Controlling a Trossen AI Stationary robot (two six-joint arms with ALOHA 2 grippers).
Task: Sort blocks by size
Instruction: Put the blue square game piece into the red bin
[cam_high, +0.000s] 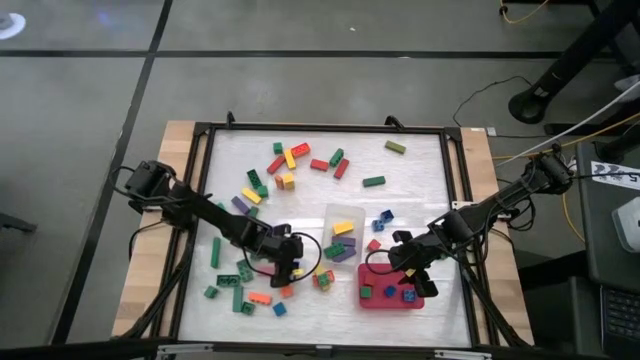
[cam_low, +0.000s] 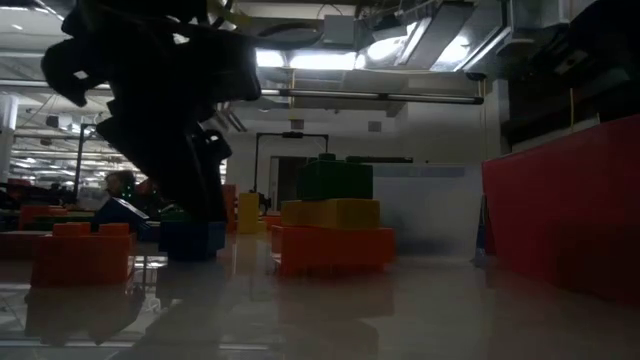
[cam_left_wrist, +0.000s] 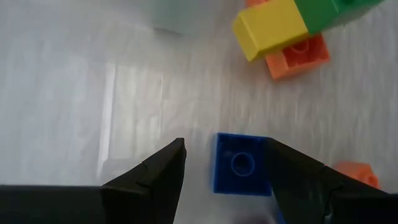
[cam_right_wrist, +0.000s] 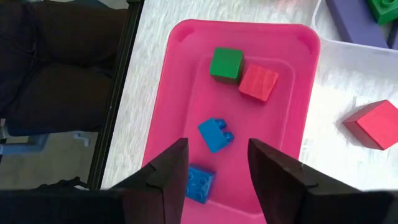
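Several small blocks lie scattered over the white table top (cam_high: 300, 200). My left gripper (cam_left_wrist: 225, 144) is open near the table's front, tilted down over a small blue block (cam_left_wrist: 242, 165) that lies flat on the table. One finger stands clear of the block and the other overlaps its edge. In the low view the same blue block (cam_low: 190, 240) sits under the dark gripper (cam_low: 190, 190). My right gripper (cam_right_wrist: 217, 143) hangs open over the red tray (cam_right_wrist: 180, 37) with nothing between its fingers. My left gripper comes at the blue block slanting down from above, one finger on each side. One finger (cam_left_wrist: 292, 177) covers the block's side edge (cam_left_wrist: 268, 168); I cannot tell whether it touches. The other finger (cam_left_wrist: 158, 177) stands apart from the block.
The red tray (cam_high: 365, 298) holds a green, a red and two blue small blocks. The clear tub (cam_high: 345, 215) beside it holds yellow, purple and green bars. A green, yellow and orange cluster (cam_left_wrist: 280, 37) lies just beyond the blue block. An orange block (cam_low: 82, 258) lies nearby.
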